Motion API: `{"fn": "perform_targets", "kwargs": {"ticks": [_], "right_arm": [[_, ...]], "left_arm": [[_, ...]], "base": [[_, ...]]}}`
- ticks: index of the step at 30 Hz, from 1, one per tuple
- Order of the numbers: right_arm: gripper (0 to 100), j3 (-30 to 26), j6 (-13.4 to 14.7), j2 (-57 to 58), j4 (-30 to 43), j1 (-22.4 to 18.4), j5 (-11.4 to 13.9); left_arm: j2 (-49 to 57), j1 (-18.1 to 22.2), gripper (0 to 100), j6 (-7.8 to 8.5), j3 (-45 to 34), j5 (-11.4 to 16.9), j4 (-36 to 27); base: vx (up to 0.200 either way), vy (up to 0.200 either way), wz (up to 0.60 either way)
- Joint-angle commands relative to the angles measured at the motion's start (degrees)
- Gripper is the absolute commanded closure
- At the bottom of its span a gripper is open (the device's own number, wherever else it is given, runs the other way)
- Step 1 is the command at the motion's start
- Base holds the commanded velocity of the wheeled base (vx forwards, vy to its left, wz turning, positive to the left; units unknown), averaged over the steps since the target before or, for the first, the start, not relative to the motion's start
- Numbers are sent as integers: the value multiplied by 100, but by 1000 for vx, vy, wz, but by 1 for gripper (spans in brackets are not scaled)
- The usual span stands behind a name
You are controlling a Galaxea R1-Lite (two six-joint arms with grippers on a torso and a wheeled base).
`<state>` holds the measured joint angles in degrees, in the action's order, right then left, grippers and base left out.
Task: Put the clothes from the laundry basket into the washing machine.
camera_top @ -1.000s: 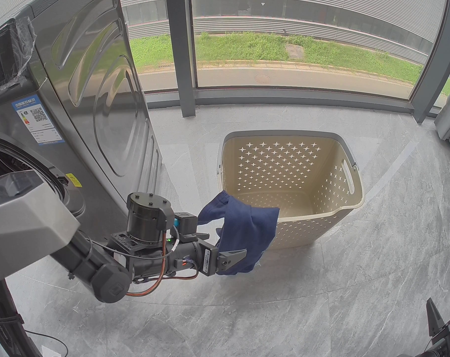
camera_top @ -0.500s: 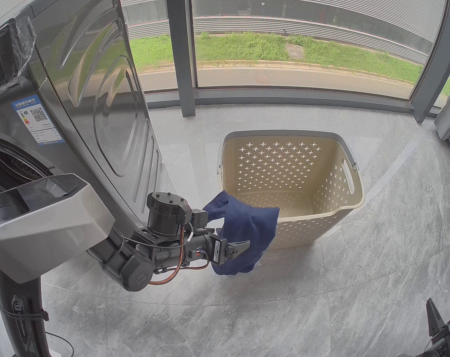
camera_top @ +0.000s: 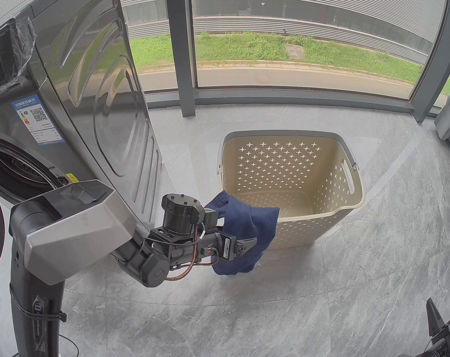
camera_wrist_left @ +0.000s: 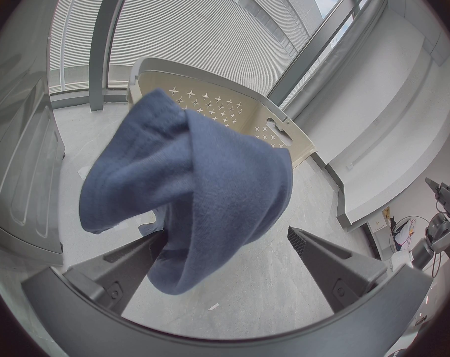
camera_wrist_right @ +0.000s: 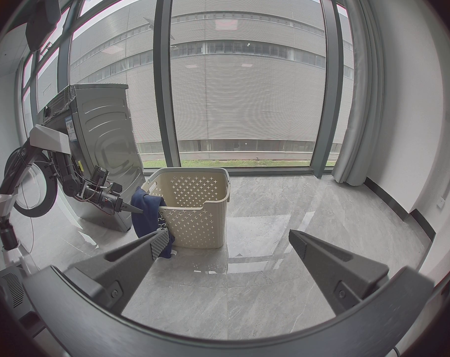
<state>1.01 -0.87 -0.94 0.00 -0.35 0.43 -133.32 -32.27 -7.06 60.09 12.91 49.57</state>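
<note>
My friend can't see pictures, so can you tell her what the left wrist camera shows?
A dark blue cloth hangs between the open jaws of the left gripper. Behind it stands a beige laundry basket with star-shaped holes, on a grey floor by big windows.

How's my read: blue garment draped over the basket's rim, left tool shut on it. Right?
No. The blue garment does drape over the basket rim, but the left tool is open wide, as the left wrist view shows.
</note>
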Motion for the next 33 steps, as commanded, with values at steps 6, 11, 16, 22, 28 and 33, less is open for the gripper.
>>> {"fn": "perform_targets", "kwargs": {"ticks": [6,11,16,22,28,33], "right_arm": [[0,-101,-1,94,0,0,1],[0,-101,-1,94,0,0,1],[0,-101,-1,94,0,0,1],[0,-101,-1,94,0,0,1],[0,-101,-1,94,0,0,1],[0,-101,-1,94,0,0,1]], "left_arm": [[-485,-78,0,-24,469,-25,167],[-485,-25,0,-24,618,-25,176],[-458,-25,100,-24,592,-25,202],[-406,-51,100,-32,557,-17,290],[16,-95,100,-32,355,-8,290],[711,-315,100,-32,-102,-8,211]], "base": [[0,0,0],[0,0,0],[0,0,0],[0,0,0],[0,0,0],[0,0,0]]}}
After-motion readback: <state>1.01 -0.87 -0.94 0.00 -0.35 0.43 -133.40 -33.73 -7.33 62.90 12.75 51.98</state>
